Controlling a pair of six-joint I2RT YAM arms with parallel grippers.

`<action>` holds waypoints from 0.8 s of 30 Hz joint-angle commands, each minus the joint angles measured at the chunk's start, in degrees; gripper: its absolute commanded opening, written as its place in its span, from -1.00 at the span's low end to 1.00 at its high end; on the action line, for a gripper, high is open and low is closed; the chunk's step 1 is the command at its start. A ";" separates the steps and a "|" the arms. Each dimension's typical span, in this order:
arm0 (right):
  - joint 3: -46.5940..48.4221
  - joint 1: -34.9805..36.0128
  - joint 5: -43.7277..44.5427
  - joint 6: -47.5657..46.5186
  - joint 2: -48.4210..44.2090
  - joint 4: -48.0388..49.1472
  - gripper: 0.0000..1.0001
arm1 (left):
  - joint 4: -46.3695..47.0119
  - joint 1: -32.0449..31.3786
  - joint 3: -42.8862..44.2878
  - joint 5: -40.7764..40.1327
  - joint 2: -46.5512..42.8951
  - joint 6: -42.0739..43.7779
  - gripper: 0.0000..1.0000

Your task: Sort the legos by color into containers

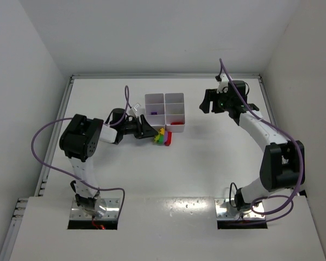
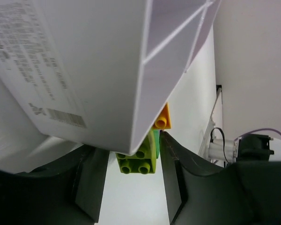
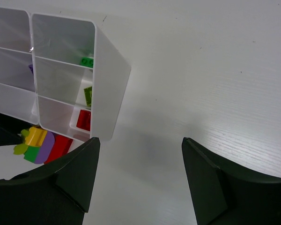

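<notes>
"How do the jaws of the left gripper [image 1: 151, 132] stand?"

"Apart. A lime green brick [image 2: 136, 161], studs showing, lies between its fingers [image 2: 91, 185], with a sliver of table [image 1: 217, 157] on one side, so it is not pinched. An orange brick [image 2: 163, 119] lies just past it, against the tray [image 2: 84, 70]."

"And the right gripper [image 3: 140, 140]?"

"Jaws wide apart with nothing between them, above bare table beside the tray."

"The rest of the legos?"

"A small heap [image 1: 163, 137] of yellow, green, purple and red lies at the tray's near side. The tray is glossy white and thin-walled, with six squares. Its right column holds two green pieces and a red brick [image 3: 83, 119] nearest the arms. A purple bit [image 3: 31, 69] lies in the left column."
</notes>
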 commanded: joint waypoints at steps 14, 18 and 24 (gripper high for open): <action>2.36 -0.13 -0.99 -0.56 0.19 0.94 0.43 | 1.31 -3.33 0.87 4.33 0.21 1.98 0.19; 2.36 -0.13 -0.99 -0.56 -0.33 0.94 0.43 | -1.68 -3.33 0.87 1.86 0.21 2.78 0.22; 2.36 -0.13 -0.99 -0.56 -0.86 0.94 0.43 | -4.24 -3.33 0.87 0.01 -0.85 4.10 0.22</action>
